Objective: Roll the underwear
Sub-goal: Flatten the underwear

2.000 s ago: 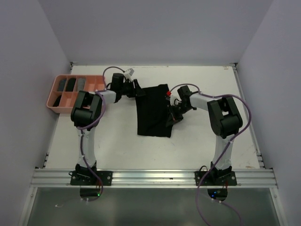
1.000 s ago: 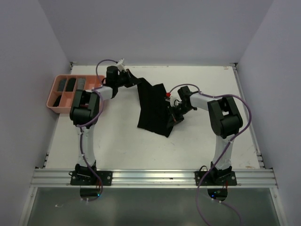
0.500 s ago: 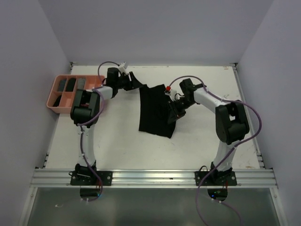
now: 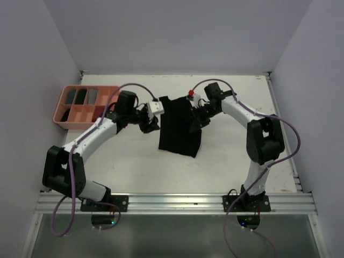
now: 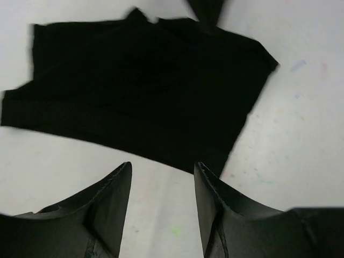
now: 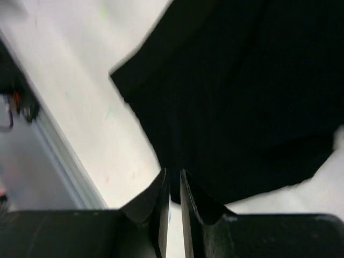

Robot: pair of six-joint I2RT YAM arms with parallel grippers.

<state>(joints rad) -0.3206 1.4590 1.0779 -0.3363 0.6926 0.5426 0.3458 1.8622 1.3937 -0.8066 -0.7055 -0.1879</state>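
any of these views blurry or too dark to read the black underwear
Top external: sharp and evenly lit, but the black underwear shows only as a flat dark shape. Left wrist: its edges are smeared with blur, no folds readable. Right wrist: softest view, the cloth's outline and the table edge beyond are both fuzzy.

Two seconds ago the left arm (image 4: 86, 141) reached over the cloth's far left corner. It has since swung out to the left and raised its hand, elbow out toward the near left. The left hand (image 5: 162, 171) had pinched the far left corner of the black underwear (image 4: 177, 129) a second ago and lifted it toward the back. It has let go and drawn off to the garment's left side, fingers apart with nothing between them. The raised corner has dropped and the cloth lies flat again. The right arm (image 4: 239, 110) has stretched farther back, and the right hand (image 6: 173, 173), clamped before at the right edge, now shows a narrow gap above the cloth.
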